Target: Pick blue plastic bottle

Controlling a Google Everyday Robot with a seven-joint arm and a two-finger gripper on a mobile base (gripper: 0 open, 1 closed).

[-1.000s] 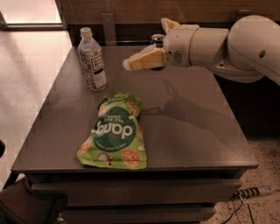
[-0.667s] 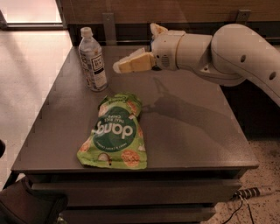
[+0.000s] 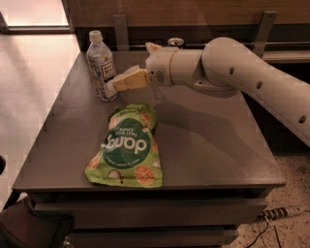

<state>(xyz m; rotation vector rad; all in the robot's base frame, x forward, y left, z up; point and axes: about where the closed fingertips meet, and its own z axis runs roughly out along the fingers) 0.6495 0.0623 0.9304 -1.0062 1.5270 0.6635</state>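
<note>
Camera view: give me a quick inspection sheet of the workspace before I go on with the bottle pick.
Surface: grey table, flat top.
Job's things: blue plastic bottle upright near the far left corner, cap on.
Clutter: green chip bag lying flat at middle-front; can top showing behind the arm.
Grippers: gripper just right of the bottle at label height; contact unclear.
Cables: power strip low at right, beside the table.
Surroundings: wooden wall behind, pale floor at left.

Cream gripper (image 3: 119,83) beside white-capped bottle (image 3: 101,67), green bag (image 3: 128,147), perhaps grey table (image 3: 213,150)
</note>
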